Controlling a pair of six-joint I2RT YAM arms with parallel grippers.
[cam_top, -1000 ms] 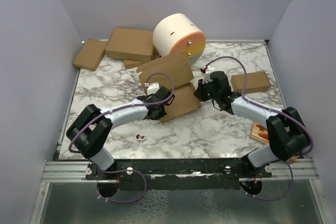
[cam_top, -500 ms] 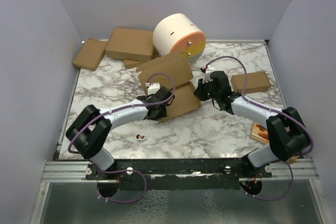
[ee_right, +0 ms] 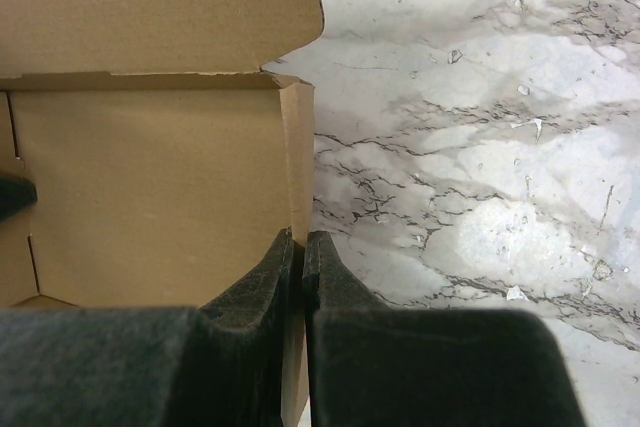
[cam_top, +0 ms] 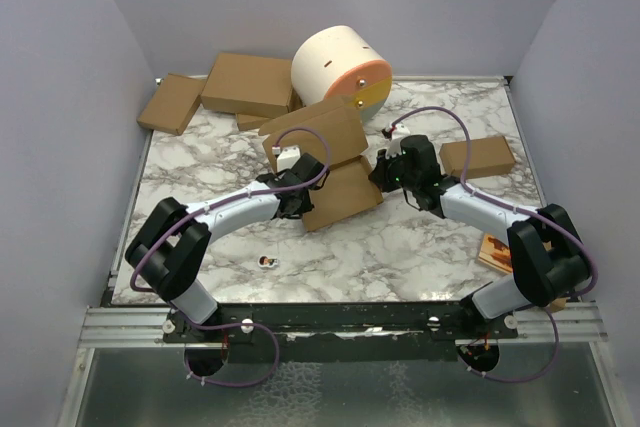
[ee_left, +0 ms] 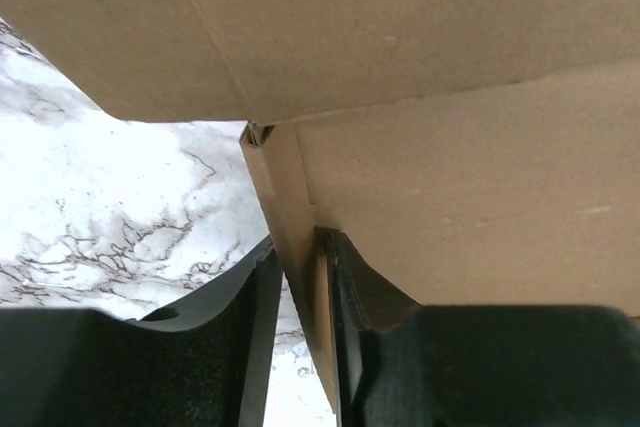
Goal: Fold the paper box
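Half-formed paper box point(cam_top: 340, 192) lies at the middle of the bench point(cam_top: 420, 247), lid flap raised. Left pincer point(ee_left: 300, 262) is closing on its left side wall, and right pincer point(ee_right: 298, 247) is pinched onto the right wall. Risk: an uneven pull by either arm could buckle a wall or skid the box.

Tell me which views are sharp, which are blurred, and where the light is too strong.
Top external: even soft light, all sharp, only faint shadows. Left wrist: the marble table is washed out, the paper box is shaded, the left fingers are dark. Right wrist: the right fingers near the lens are blurred; box and marble are sharp.
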